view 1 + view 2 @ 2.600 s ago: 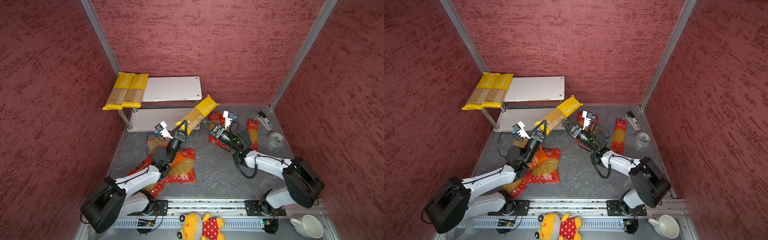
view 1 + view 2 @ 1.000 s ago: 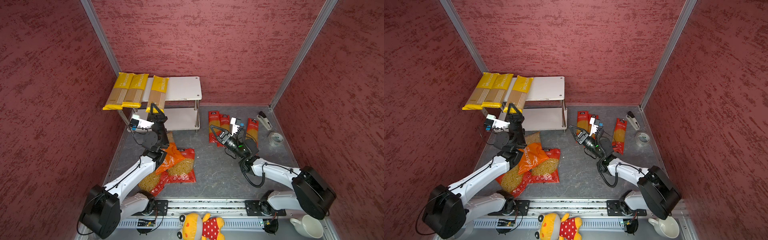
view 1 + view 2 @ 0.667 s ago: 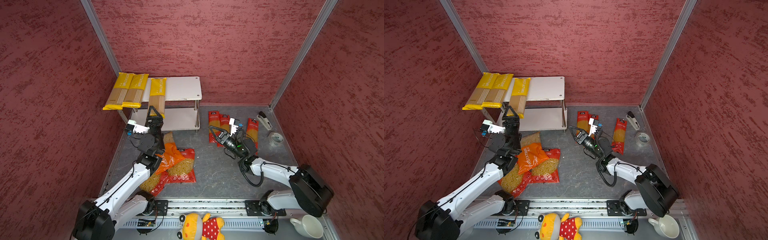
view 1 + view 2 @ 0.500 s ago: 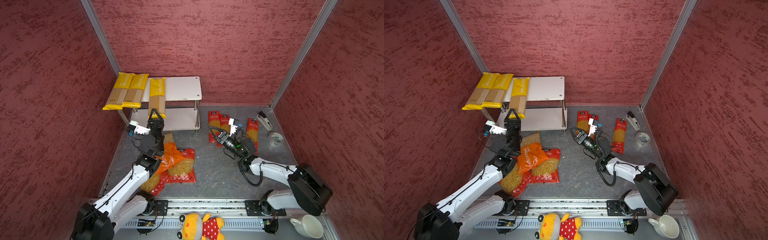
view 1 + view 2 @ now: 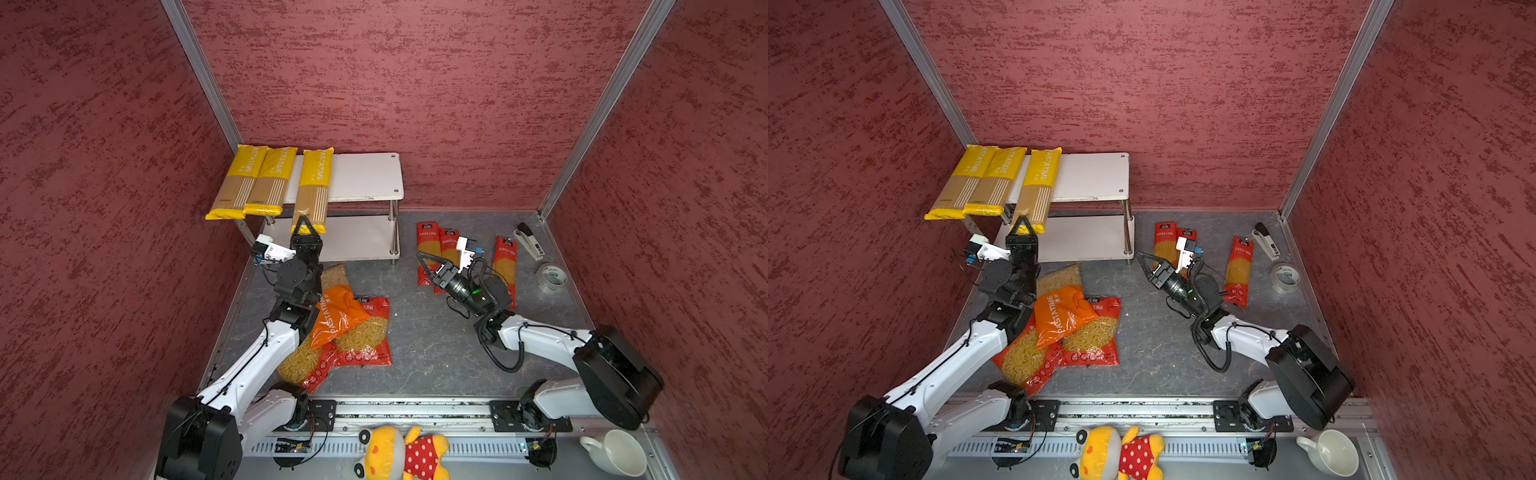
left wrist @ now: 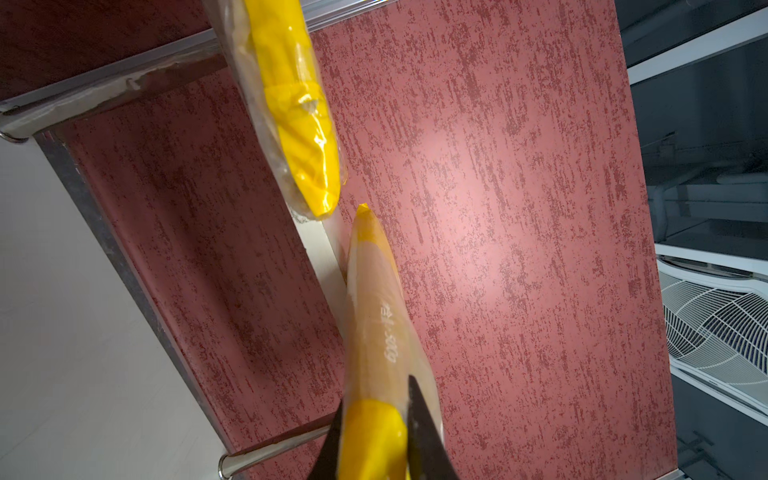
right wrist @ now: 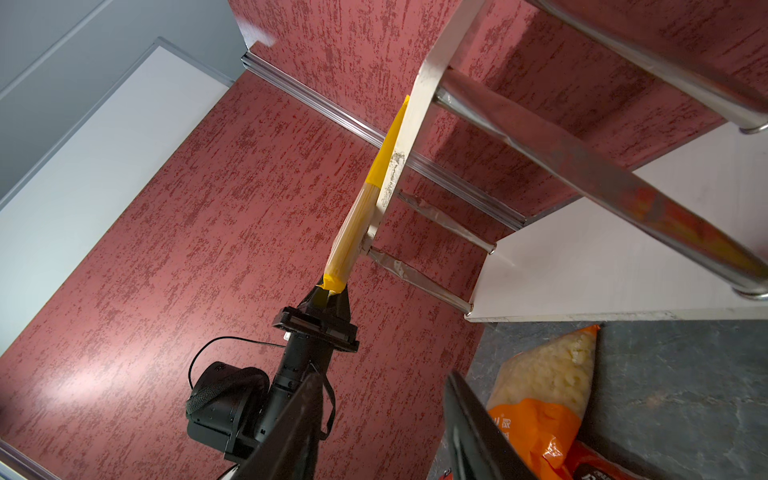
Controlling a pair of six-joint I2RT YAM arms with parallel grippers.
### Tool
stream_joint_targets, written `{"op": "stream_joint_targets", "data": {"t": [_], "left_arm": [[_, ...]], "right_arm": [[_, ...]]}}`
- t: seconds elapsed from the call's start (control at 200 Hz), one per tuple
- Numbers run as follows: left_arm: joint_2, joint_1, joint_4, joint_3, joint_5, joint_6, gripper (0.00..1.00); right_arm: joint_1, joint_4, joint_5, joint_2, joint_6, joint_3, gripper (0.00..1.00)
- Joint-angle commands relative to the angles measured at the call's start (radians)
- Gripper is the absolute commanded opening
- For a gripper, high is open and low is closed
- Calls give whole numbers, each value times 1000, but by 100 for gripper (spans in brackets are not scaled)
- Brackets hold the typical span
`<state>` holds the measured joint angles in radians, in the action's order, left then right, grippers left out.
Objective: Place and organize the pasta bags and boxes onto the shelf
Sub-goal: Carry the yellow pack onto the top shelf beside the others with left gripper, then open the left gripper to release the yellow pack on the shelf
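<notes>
The shelf [image 5: 365,174] stands at the back left, a white two-board rack. Three yellow pasta boxes [image 5: 243,183] [image 5: 272,178] [image 5: 316,183] lie side by side on its top board and overhang the front edge. My left gripper [image 5: 305,224] is shut on the near end of the rightmost box [image 6: 374,316]. Three red pasta boxes [image 5: 428,245] [image 5: 449,245] [image 5: 505,262] lie on the floor to the right. My right gripper [image 5: 428,259] hovers open over them and holds nothing. The bags are piled beside the left arm: an orange one [image 5: 338,311] on a red one [image 5: 365,336].
A stapler [image 5: 528,245] and a tape roll [image 5: 550,277] lie by the right wall. A plush toy [image 5: 399,453] and a white cup [image 5: 615,453] sit in front of the arm rail. Red walls close in on three sides. The lower board [image 5: 357,241] is bare.
The third yellow box has gone from the air onto the top board and now lies parallel to the other two. My left jaws have stayed shut on its near end. The right arm has barely moved.
</notes>
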<state>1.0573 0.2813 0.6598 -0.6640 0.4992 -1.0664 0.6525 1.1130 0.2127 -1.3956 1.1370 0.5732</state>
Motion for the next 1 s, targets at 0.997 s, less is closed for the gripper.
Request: {"op": "stream_joint_targets", "data": {"t": [0.997], "left_arm": [[84,-200,-149,-150,-143,-98,18]], "right_arm": [[-4,28,-9,4,4,-3,50]]}}
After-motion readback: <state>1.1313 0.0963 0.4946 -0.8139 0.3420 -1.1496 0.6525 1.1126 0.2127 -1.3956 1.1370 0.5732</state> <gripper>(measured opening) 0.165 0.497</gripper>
